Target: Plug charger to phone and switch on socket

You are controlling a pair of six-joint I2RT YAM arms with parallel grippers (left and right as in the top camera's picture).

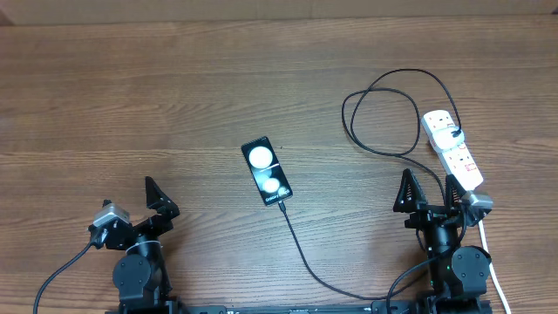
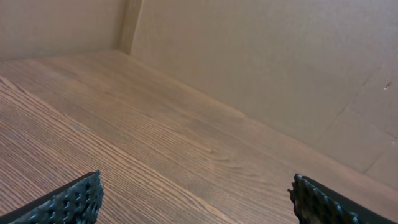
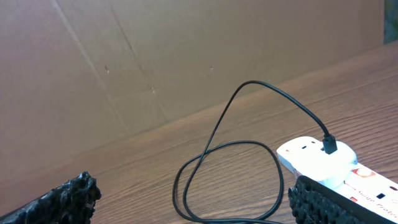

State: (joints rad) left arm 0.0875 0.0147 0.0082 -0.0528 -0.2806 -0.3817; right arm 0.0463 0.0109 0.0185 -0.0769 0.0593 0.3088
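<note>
The phone [image 1: 266,170], a black slab with two round white reflections, lies flat mid-table. The charger [image 1: 300,251] is a thin black cable. Its tip [image 1: 282,206] sits at the phone's near end; whether it is inserted I cannot tell. The cable loops at the right, and its black plug [image 1: 456,133] sits in the white socket [image 1: 453,150]. My right gripper [image 1: 430,190] stands open just short of the socket's near end. In the right wrist view the right gripper [image 3: 193,202] frames the charger loop [image 3: 251,83] and the socket [image 3: 311,155]. My left gripper [image 1: 131,209] [image 2: 196,205] is open over bare wood.
The socket's thick white cord [image 1: 488,257] runs down past the right arm's base. A cardboard wall [image 2: 261,56] [image 3: 155,56] borders the far side of the wooden table [image 1: 131,105].
</note>
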